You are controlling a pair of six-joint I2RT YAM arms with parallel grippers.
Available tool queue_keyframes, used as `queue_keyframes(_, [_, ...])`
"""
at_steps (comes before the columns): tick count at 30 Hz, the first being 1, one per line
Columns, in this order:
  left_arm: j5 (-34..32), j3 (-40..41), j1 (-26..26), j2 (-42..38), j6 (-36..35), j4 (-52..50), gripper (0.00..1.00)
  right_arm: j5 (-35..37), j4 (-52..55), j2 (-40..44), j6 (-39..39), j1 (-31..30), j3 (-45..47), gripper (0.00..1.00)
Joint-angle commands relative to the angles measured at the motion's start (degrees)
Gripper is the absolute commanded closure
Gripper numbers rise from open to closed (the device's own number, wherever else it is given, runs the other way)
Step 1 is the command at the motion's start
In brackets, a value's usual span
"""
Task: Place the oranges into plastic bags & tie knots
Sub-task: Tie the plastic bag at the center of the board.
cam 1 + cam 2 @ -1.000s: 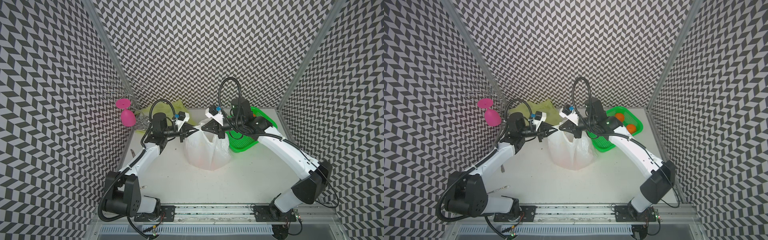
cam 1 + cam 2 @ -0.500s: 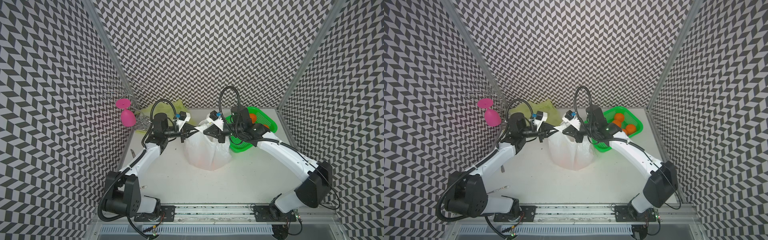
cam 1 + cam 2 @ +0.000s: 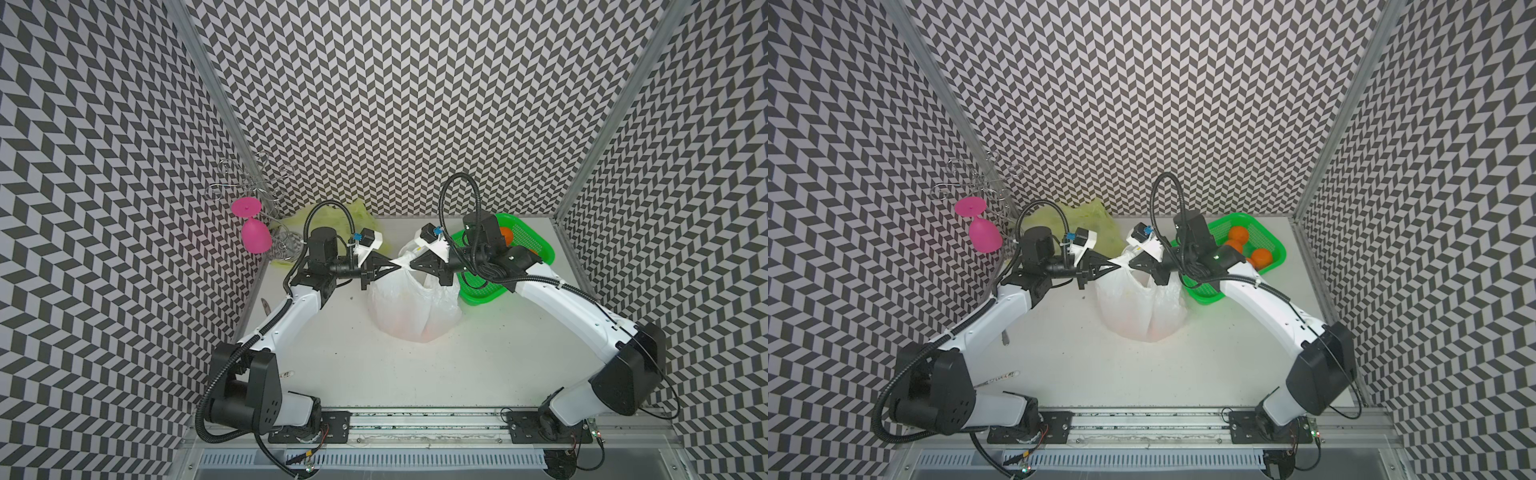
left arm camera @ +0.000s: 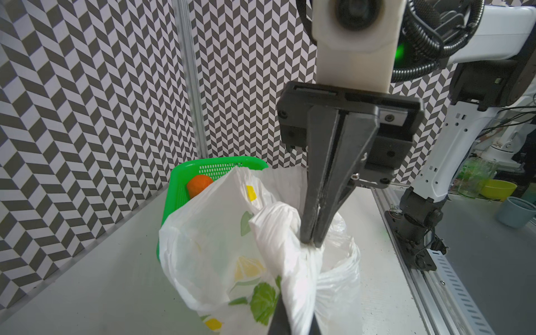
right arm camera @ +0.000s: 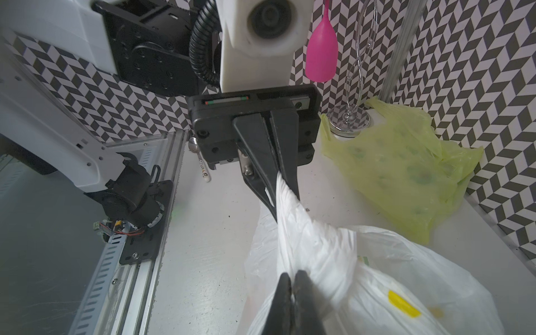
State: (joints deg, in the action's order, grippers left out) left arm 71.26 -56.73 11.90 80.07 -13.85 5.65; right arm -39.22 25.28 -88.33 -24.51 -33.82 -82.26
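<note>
I'm looking into a booth where black-and-white zigzag walls are closing in the left, far and right sides. Metal posts are standing in the far corners. A white table is lying under even light, a metal rail running along its near edge.

Count: 2 bags, i.e. 1 white bag and 1 yellow-green bag. 1 green basket. oranges: 3 clear in basket, bagged ones uncountable. 1 pink glass, 1 wire rack.
</note>
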Motion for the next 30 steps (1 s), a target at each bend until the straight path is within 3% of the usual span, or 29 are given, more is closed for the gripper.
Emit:
queue_keyframes(1, [3.15,-3.1,-1.0,0.31,-4.58,-3.19,0.94,2.67,4.59,0.32,-3.26,1.65,-1.27,0.99])
queue_keyframes(11, [4.5,-5.5,-0.57,2.77,-1.73,-1.96,0.78,2.74,3.61,0.31,-4.76,1.61,-0.27,0.99])
queue_keyframes(18, [2.97,-5.68,0.29,3.22,-1.54,-2.46,0.74,2.48,3.13,-0.27,-4.61,1.66,-0.84,1.0])
queue_keyframes(30, [-3.01,-7.67,2.67,4.51,-1.18,-3.86,0.47,2.92,2.57,-0.37,-5.0,1.62,-0.8,1.0])
